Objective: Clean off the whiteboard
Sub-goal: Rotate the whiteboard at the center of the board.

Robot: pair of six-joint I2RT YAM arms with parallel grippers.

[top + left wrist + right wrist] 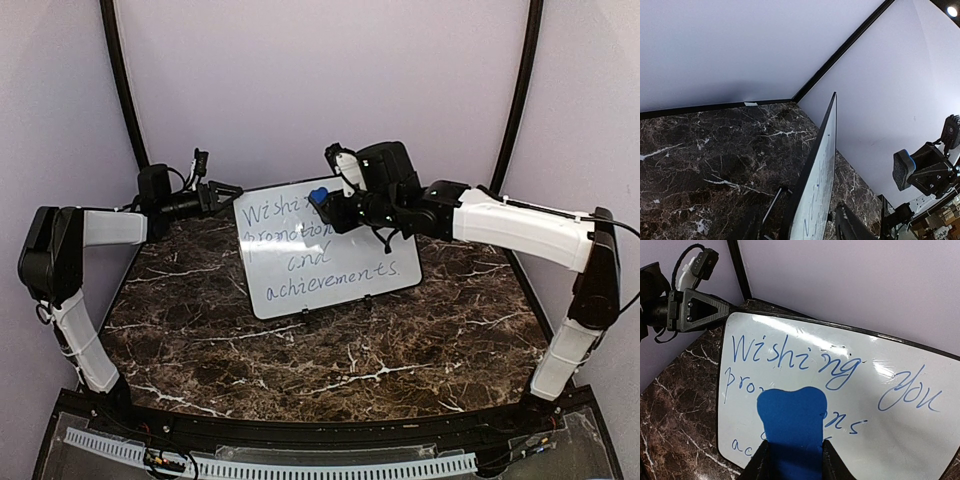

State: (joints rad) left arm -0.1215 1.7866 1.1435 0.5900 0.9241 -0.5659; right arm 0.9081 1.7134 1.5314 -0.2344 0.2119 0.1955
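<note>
The whiteboard [325,250] stands tilted on the marble table, with blue handwriting covering its face. In the left wrist view the whiteboard [820,170] shows edge-on between the fingers. My left gripper [222,192] is part open around its top left corner; the same gripper [800,232] sits at the bottom of its own view. My right gripper [335,208] is shut on a blue eraser [318,197]. In the right wrist view the eraser [792,415] sits between the gripper's [792,447] fingertips, in front of the second line of writing. In the left wrist view the eraser [903,170] hangs apart from the board face.
The dark marble table [330,350] ends at pale walls on three sides. Black poles [122,80] rise at the back corners. A thin wire leg [771,207] sticks out behind the board. The left gripper's finger [700,312] shows by the board's corner.
</note>
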